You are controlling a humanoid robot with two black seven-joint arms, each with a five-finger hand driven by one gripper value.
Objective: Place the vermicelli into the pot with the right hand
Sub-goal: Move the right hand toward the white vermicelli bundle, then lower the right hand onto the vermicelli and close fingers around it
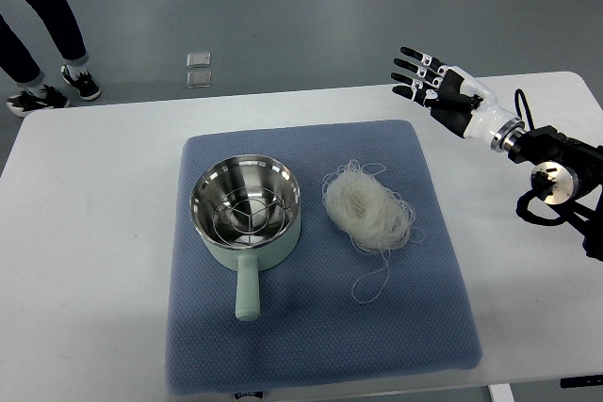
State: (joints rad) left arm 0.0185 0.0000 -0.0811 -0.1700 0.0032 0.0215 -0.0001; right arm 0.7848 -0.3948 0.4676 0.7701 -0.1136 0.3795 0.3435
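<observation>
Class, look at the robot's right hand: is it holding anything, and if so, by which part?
Nothing is held. The right hand hovers open above the table's far right side, fingers spread, apart from the vermicelli lying on the blue mat beside the pot.

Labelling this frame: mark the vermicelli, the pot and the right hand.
vermicelli (pixel 366 206): top view, middle of the noodle nest.
pot (pixel 247 261): top view, pale green outer wall near the handle.
right hand (pixel 443 91): top view, the palm.
</observation>
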